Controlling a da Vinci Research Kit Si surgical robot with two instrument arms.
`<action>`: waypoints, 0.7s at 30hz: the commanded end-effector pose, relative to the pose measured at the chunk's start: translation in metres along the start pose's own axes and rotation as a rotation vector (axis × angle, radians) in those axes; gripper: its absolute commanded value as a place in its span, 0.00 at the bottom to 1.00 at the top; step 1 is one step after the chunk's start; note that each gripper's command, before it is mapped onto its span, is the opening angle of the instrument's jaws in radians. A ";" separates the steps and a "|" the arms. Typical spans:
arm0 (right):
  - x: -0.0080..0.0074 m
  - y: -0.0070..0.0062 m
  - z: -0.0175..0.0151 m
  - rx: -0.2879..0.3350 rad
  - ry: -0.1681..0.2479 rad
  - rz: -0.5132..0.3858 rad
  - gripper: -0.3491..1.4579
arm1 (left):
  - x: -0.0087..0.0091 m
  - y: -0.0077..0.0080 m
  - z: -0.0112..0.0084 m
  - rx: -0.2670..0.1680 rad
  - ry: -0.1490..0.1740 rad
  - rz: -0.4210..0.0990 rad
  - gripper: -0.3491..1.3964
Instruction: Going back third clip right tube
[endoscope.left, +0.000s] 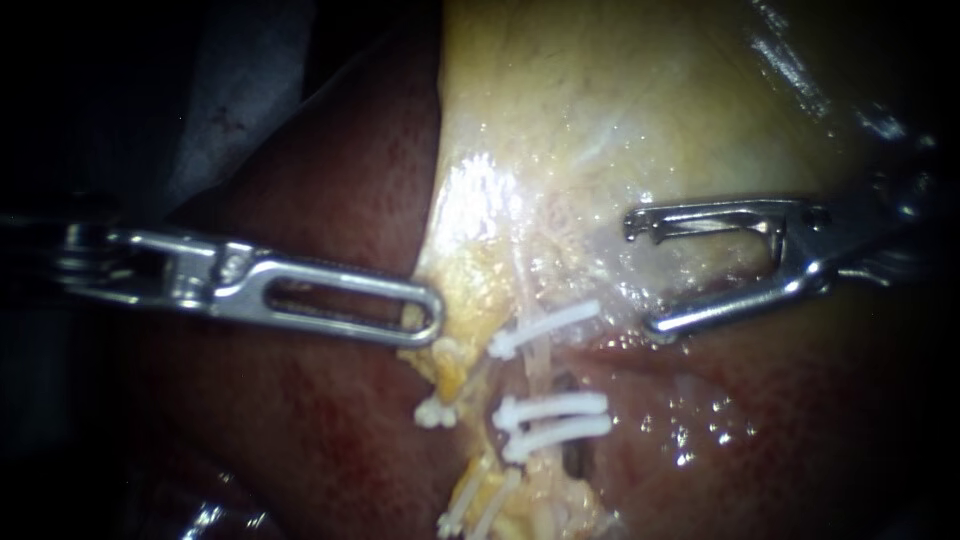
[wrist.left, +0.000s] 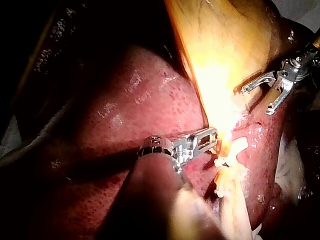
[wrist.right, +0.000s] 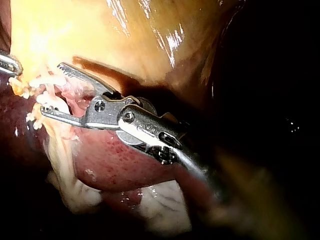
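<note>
Right instrument (endoscope.left: 643, 275) jaws wide, empty; left instrument (endoscope.left: 428, 312) clamps gallbladder (endoscope.left: 600, 100) edge; liver (endoscope.left: 330, 180) wet.

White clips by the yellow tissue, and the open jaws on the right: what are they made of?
The clips look like white plastic: opaque and matte, with no metallic glint. The right instrument has jaws that look like polished steel: silvery, with sharp bright reflections. Looks alone cannot confirm either.
</note>
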 end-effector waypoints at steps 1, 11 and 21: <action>0.0000 0.0000 0.0000 0.000 0.000 0.000 0.52 | 0.0001 0.0000 0.0003 -0.003 0.005 0.002 0.00; -0.0001 0.0000 0.0000 0.000 0.000 0.000 0.52 | 0.0001 0.0001 0.0009 -0.002 0.006 0.004 0.00; -0.0001 -0.0002 0.0000 0.000 0.000 0.000 0.52 | 0.0001 0.0001 0.0009 -0.002 0.006 0.004 0.00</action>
